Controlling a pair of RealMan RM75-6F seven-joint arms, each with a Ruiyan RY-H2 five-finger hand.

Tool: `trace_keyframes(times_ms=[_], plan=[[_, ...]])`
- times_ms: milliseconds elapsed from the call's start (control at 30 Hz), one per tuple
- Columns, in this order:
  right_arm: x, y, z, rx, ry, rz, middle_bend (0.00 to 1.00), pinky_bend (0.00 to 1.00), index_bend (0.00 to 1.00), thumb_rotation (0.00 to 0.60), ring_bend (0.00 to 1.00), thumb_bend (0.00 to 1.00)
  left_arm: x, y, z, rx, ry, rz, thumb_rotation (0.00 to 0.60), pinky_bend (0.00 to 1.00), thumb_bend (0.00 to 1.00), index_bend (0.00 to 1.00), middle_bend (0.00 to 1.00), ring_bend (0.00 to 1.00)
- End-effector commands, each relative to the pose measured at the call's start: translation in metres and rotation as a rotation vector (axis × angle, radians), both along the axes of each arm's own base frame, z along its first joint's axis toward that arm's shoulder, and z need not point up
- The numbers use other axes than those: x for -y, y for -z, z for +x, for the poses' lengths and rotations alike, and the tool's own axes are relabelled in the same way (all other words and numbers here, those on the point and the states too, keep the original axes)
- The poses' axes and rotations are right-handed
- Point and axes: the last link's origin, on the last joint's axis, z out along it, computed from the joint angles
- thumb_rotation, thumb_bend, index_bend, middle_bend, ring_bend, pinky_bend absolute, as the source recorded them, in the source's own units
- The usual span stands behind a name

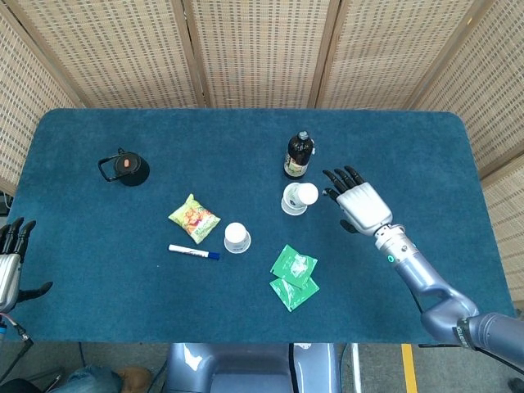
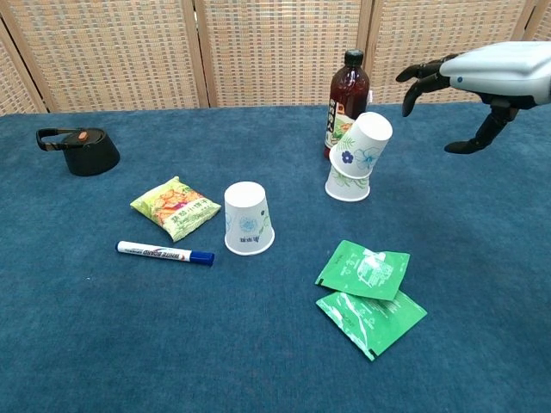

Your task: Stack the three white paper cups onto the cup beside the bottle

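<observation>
A dark bottle [image 1: 299, 155] [image 2: 347, 101] stands at the table's far middle. Just in front of it an upside-down white paper cup [image 2: 346, 186] carries a second cup [image 1: 304, 194] [image 2: 362, 147] that sits on it tilted to the right. Another upside-down white cup [image 1: 237, 237] [image 2: 247, 218] stands alone to the left, near the marker. My right hand [image 1: 361, 205] [image 2: 478, 77] hovers to the right of the stack, open, fingers spread, holding nothing. My left hand [image 1: 10, 255] hangs off the table's left edge, open and empty.
A snack packet [image 1: 194, 218] [image 2: 176, 207] and a white marker [image 1: 193, 252] [image 2: 164, 252] lie left of the lone cup. Two green sachets [image 1: 293, 277] [image 2: 368, 294] lie in front of the stack. A black lid [image 1: 125, 169] [image 2: 79, 151] sits far left.
</observation>
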Motion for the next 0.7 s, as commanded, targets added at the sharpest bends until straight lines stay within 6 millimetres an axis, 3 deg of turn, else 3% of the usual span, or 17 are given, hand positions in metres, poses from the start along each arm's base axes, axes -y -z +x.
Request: trace_keyframes(times_ms=[33,433,700], plan=[[0.004,0.007,0.003,-0.014,-0.007,-0.005,0.01,0.0,0.28,0.6,0.0,0.55,0.0,-0.001,0.0,0.001,-0.001,0.001,0.6,0.0,0.0,0.0,0.0,0.0],[0.022,0.042,0.02,-0.048,0.016,0.02,0.0,0.0,0.27,0.6,0.0,0.62,-0.001,-0.002,-0.004,0.007,-0.014,0.002,0.6,0.0,0.0,0.0,0.0,0.0],[0.038,0.044,0.036,-0.011,0.046,-0.027,0.0,0.0,0.26,0.6,0.0,0.64,-0.002,-0.001,-0.004,0.003,-0.02,-0.007,0.6,0.0,0.0,0.0,0.0,0.0]])
